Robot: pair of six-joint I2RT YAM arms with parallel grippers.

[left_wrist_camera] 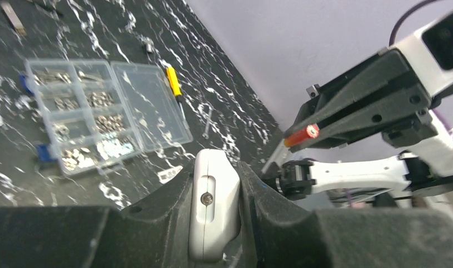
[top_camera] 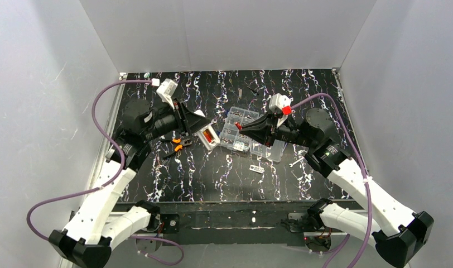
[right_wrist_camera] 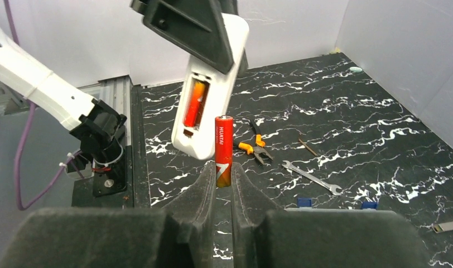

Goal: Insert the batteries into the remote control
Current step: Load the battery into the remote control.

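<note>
**Spotter:** What are you holding right now?

**Operator:** I've got the slim white rectangular plastic remote control point(right_wrist_camera: 216, 95) clamped across its width in the left gripper point(left_wrist_camera: 214, 184), raised off the black marbled table point(top_camera: 213, 178). My right gripper point(right_wrist_camera: 223, 174) is closed on a red-and-orange cylindrical battery point(right_wrist_camera: 223, 148), pinched at its lower end.

**Spotter:** Which way is the recess from that battery?

**Operator:** On my right wrist camera the remote hangs just ahead and slightly left of the battery, with its brownish recess facing me. Its long axis leans, top end to the right and bottom end to the left. The battery stands straight up in the jaws. So the two are nearly parallel, off by a small tilt. The right arm carries the part, so I judge it's the one to close in.

**Spotter:** Is anything in the recess?

**Operator:** One orange battery point(right_wrist_camera: 194, 103) sits in the left bay. The bay beside it looks free, but I can't be sure from here.

**Spotter:** What about the left wrist camera?

**Operator:** It shows only the remote's narrow end, with a small screw point(left_wrist_camera: 206, 197) and no recess. It does show the battery's tip poking out of the right jaws towards me. The top camera adds what neither wrist gives. The grippers are near each other but apart, and the right one hangs over the clear plastic compartment box point(top_camera: 244, 116).
</note>
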